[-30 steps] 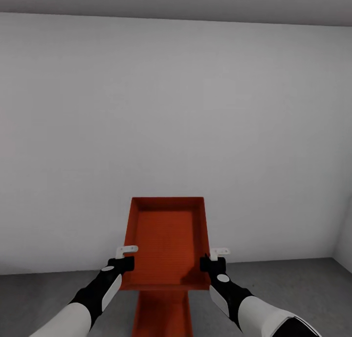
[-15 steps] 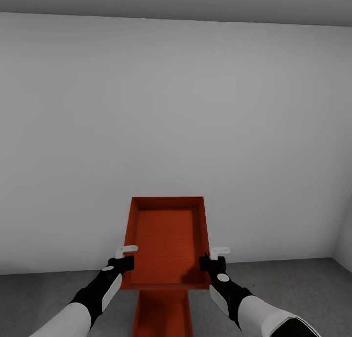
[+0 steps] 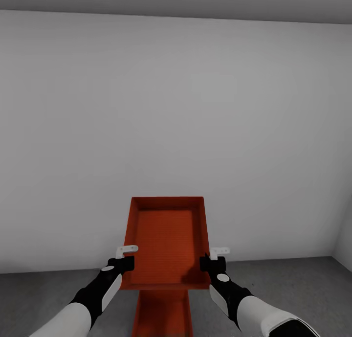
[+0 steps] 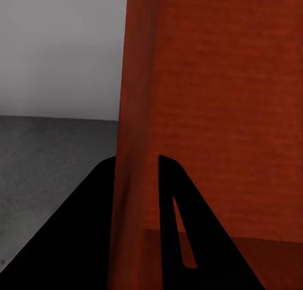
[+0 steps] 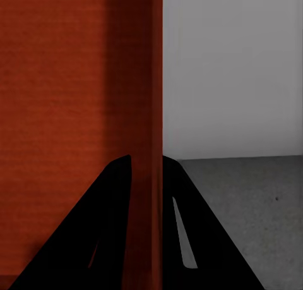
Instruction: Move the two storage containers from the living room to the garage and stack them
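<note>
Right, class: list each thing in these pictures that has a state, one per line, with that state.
Upper storage container: open-top, empty, held up by both side walls.
Lower storage container: on the grey floor, directly beneath.
Left gripper: shut on the upper container's wall.
Right gripper: shut on its opposite wall.

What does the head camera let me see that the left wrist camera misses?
Head view alone: the second container low on the grey floor, and the right claw on the held container. Left wrist view alone: a close look at the left claw pinching the thin side wall. Both: the held container, floor and white wall.
</note>
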`<state>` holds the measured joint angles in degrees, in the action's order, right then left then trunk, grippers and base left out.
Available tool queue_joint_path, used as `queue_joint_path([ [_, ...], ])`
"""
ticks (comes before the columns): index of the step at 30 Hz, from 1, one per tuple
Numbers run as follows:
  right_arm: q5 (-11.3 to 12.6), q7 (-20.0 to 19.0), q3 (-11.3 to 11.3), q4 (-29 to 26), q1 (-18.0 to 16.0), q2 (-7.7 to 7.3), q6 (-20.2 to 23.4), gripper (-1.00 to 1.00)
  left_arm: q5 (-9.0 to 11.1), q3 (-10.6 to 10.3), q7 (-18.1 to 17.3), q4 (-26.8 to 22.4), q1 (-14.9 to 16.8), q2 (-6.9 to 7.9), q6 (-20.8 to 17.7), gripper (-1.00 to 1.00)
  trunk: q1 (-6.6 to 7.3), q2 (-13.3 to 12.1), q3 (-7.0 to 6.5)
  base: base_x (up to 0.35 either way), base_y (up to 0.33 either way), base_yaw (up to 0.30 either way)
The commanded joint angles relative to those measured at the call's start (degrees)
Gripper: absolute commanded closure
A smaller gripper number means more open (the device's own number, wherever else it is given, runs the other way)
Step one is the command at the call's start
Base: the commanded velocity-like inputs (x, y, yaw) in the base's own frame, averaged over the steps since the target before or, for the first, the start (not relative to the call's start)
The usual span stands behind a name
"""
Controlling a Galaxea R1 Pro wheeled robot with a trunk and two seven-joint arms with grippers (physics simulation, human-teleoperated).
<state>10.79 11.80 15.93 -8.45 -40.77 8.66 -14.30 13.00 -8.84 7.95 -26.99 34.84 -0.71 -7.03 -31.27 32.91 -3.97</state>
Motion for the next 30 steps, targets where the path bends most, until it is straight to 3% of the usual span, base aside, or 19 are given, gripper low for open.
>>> queue_joint_path([
  [1,0.9,0.5,0.8,0.4,0.0,-0.34,-0.5,1.0,0.3,-0.4,0.7,-0.3,0.1,0.09,-0.3,1.0,-0.02,0.0,0.1,0.0,0.0,0.0],
  [3,-0.1,0.5,-0.1,0.4,0.0,-0.27,-0.5,1.0,0.3,-0.4,0.7,-0.3,0.1,0.09,-0.3,1.0,-0.02,0.0,0.29,0.0,0.0,0.0],
  [4,14.5,1.3,11.4,3.1,0.0,-1.46,-0.5,1.0,-0.2,-0.4,0.7,-0.3,0.1,0.09,-0.3,1.0,-0.02,0.0,0.38,0.0,0.0,0.0],
  [30,14.5,1.4,11.5,3.1,0.0,-1.46,-0.5,1.0,-0.2,-0.2,0.7,-0.3,0.1,0.09,-0.3,1.0,-0.02,0.0,2.77,0.0,0.0,0.0],
])
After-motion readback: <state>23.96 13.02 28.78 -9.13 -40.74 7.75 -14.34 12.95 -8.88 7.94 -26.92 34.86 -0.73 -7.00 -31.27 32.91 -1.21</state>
